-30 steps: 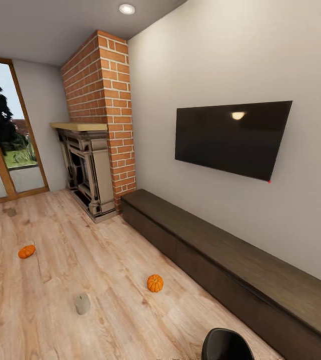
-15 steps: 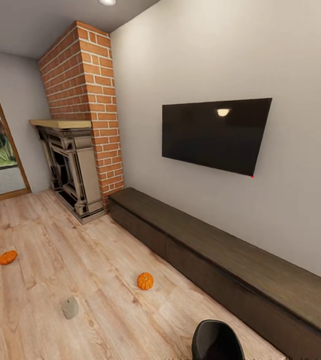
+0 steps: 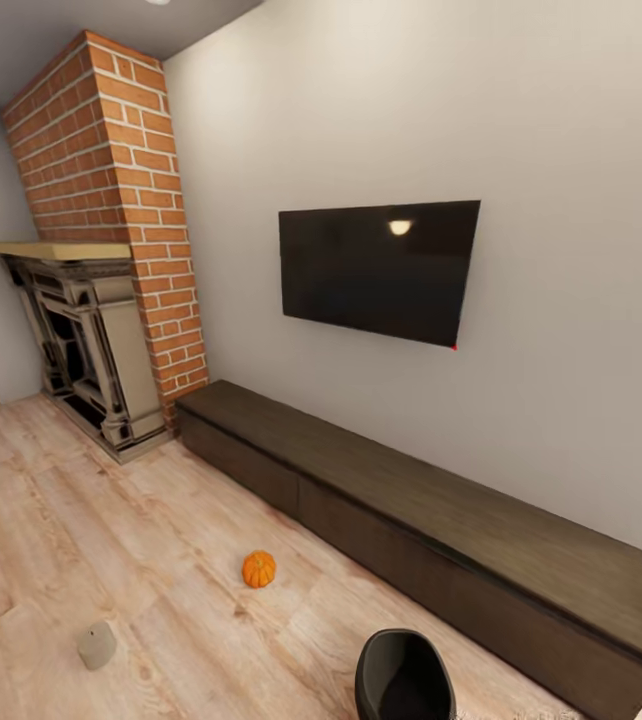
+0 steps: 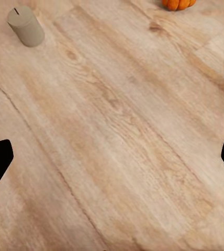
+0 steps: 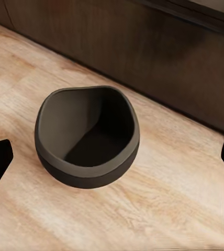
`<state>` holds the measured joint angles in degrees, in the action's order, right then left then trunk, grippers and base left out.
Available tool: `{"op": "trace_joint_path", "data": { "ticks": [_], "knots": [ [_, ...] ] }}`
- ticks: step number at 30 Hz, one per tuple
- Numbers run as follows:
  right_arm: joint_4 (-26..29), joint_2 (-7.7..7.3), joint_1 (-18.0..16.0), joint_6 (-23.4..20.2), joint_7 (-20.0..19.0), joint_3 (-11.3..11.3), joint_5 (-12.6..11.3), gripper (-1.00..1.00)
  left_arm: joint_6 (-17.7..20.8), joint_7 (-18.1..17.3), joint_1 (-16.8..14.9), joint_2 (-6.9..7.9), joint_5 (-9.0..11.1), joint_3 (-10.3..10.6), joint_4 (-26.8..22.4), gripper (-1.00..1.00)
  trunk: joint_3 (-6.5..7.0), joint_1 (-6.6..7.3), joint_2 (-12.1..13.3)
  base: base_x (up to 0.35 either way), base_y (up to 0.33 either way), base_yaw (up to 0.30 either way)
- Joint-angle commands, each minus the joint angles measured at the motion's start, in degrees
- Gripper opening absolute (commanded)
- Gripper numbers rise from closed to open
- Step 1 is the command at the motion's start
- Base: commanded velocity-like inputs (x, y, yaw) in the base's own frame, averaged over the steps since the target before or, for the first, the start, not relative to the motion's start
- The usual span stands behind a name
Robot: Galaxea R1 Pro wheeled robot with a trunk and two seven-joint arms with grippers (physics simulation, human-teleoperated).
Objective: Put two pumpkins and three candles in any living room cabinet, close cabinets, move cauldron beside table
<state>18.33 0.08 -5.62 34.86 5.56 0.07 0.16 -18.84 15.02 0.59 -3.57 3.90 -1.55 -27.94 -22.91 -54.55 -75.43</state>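
The long low dark-brown wood cabinet (image 3: 431, 520) is running along the pale wall, its handle-less fronts all sitting flush, and serves here as the landmark. On the light wood-plank floor (image 3: 161, 540) in front of the cabinet's fireplace end, a small squat bright-orange ribbed pumpkin (image 3: 258, 569) is resting well apart from it. Farther out from the cabinet than the pumpkin, a short stubby beige-tan candle (image 3: 96, 645) is standing on the planks.

In the left wrist view the left gripper (image 4: 112, 157) is hanging over bare floor with its dark fingertips spread wide apart; the candle (image 4: 25, 25) and the pumpkin (image 4: 178, 3) are lying well beyond it, untouched. The right gripper (image 5: 112, 157) is likewise spread wide, hovering above a round black open-topped cauldron (image 5: 87, 137) that is sitting just beside the cabinet's front (image 5: 143, 52).

Above the cabinet a black flat television (image 3: 376, 268) is hanging on the wall, with no readable writing. At the cabinet's far end a red brick chimney (image 3: 121, 190) and carved grey fireplace (image 3: 86, 345) are standing.
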Motion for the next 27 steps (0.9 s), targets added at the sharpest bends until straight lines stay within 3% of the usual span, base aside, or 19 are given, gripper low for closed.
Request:
{"op": "trace_joint_path", "data": {
  "ticks": [1,27],
  "knots": [
    [-0.1,0.01,0.0,0.2,0.2,0.0,0.0,1.0,-0.1,-0.1,0.0,-0.03,0.4,-0.1,-0.1,1.0,-0.01,0.0,0.0,0.0,0.0,-0.273],
    [-0.1,0.01,0.0,0.1,0.2,0.0,0.0,1.0,-0.1,-0.4,0.0,-0.03,0.5,0.1,-0.1,1.0,1.06,0.0,0.0,0.0,0.0,-0.273]
  ]
}}
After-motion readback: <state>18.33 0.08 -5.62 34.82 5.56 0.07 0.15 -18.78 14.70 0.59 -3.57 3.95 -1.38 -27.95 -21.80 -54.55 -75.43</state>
